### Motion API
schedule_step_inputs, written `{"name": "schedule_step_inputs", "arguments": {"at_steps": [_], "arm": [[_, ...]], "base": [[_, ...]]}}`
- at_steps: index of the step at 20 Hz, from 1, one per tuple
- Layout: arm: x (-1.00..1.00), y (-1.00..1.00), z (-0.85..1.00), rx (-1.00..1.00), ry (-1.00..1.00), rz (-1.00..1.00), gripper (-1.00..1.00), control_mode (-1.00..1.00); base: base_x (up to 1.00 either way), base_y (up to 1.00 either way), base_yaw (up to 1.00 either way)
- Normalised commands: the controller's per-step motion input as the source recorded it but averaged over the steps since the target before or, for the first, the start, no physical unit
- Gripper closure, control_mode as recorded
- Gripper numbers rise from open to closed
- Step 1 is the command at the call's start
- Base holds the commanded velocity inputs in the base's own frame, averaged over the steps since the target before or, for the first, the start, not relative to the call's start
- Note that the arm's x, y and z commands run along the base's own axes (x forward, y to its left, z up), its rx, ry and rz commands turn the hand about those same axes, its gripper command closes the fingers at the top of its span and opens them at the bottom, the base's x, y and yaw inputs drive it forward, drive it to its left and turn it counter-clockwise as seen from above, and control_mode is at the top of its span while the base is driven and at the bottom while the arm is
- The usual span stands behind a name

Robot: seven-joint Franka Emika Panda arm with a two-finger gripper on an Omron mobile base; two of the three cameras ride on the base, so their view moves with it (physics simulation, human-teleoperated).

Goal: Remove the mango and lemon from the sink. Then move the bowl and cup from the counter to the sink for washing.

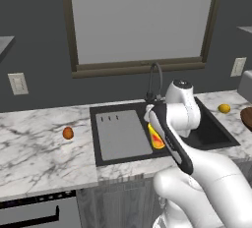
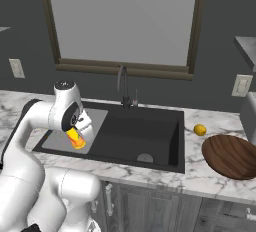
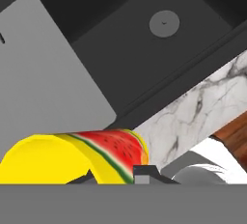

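Observation:
My gripper is shut on the yellow cup, which carries a red-orange mark and hangs tilted over the grey drainboard of the black sink. In the hand view the cup lies across the bottom, between the fingertips. The mango rests on the marble counter left of the sink. On the counter to the sink's right sits the lemon, with the wooden bowl in front of it.
A dark arched faucet stands behind the basin, and the round drain lies in the basin floor. A grey appliance stands at the far right. The window and wall outlets are behind; an oven front is below left.

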Motion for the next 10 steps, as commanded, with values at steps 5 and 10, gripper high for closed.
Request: {"name": "schedule_step_inputs", "arguments": {"at_steps": [5, 10], "arm": [[0.00, -0.40, 0.00, 0.02, -0.01, 0.00, 1.00, -1.00], [0.05, -0.37, 0.00, 0.03, -0.03, 0.00, 1.00, -1.00]], "base": [[0.00, 0.00, 0.00], [0.00, 0.00, 0.00]]}}
